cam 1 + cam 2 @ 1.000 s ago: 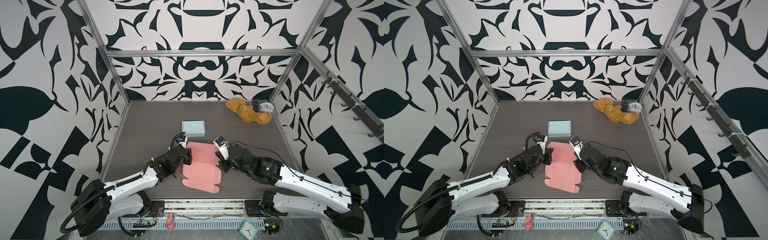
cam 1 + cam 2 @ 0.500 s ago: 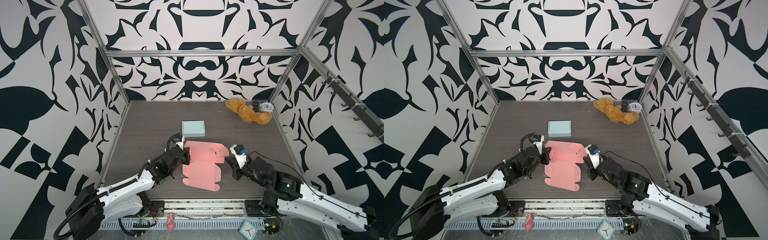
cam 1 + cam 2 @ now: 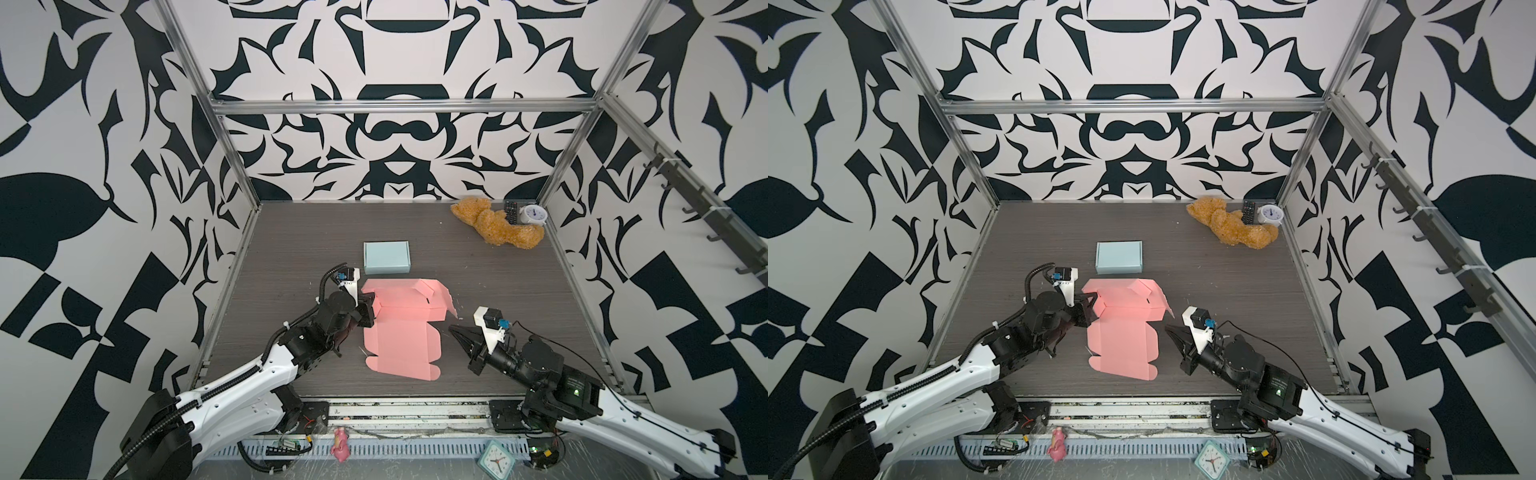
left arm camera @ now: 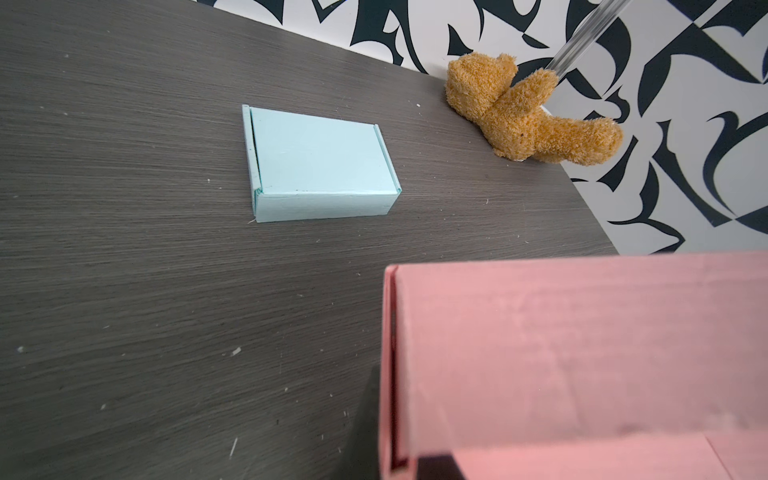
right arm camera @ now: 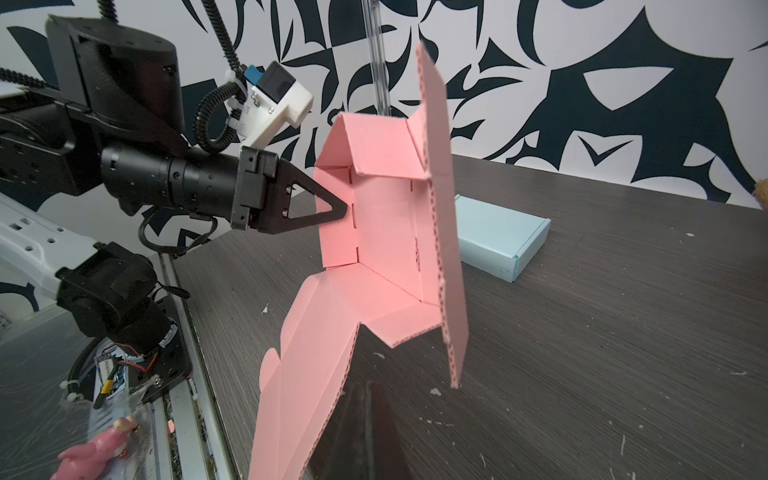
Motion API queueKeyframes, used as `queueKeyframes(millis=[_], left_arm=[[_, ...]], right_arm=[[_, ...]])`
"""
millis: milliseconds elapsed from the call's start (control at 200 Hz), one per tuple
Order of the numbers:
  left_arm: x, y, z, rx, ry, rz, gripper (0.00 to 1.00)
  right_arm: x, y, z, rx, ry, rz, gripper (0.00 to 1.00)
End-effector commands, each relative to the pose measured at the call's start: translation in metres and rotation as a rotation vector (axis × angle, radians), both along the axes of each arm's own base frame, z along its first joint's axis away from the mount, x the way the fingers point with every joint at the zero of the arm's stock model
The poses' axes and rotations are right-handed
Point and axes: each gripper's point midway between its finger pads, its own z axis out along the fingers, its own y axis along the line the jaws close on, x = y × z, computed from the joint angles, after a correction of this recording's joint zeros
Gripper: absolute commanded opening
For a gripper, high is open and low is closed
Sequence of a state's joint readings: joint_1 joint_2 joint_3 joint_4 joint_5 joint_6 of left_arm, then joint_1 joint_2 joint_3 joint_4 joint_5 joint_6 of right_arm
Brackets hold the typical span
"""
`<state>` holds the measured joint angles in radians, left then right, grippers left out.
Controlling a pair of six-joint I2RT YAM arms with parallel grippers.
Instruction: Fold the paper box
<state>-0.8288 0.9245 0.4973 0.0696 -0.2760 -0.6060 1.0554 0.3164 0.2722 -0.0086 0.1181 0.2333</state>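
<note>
The pink paper box [image 3: 399, 336], just before the blue box [image 3: 386, 257], is being pinched at its left wall by the left gripper [image 3: 371, 309]; the right gripper [image 3: 454, 329], pressed together and empty, is being pointed at its right flap.

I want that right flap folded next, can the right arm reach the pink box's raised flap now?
Probably yes: the right tool points at the raised flap of the pink paper box, only bare table between.
</note>
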Motion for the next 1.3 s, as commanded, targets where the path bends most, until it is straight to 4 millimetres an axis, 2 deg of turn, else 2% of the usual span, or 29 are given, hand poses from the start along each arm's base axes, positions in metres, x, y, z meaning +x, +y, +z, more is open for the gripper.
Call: queueKeyframes(millis=[0,385,555,745,1080,1295], left_arm=[[-0.003,-0.002,0.006,-0.049,0.013,-0.01,0.03],[-0.004,-0.002,0.008,-0.068,0.011,-0.012,0.03],[-0.005,-0.002,0.009,-0.071,0.007,-0.013,0.03],[-0.003,-0.002,0.005,-0.065,0.011,-0.012,0.03],[-0.004,-0.003,0.006,-0.066,0.012,-0.02,0.03],[-0.004,-0.003,-0.001,-0.059,0.024,-0.019,0.03]], right_arm=[[0.002,0.005,0.023,0.068,-0.058,0.006,0.0],[0.011,0.019,0.029,0.086,-0.048,-0.003,0.0],[0.011,0.017,0.021,0.076,-0.035,-0.013,0.0],[0.017,0.013,0.031,0.119,-0.047,-0.053,0.0],[0.027,0.032,0.034,0.081,-0.026,-0.053,0.0],[0.03,0.039,0.038,0.083,-0.013,-0.044,0.0]])
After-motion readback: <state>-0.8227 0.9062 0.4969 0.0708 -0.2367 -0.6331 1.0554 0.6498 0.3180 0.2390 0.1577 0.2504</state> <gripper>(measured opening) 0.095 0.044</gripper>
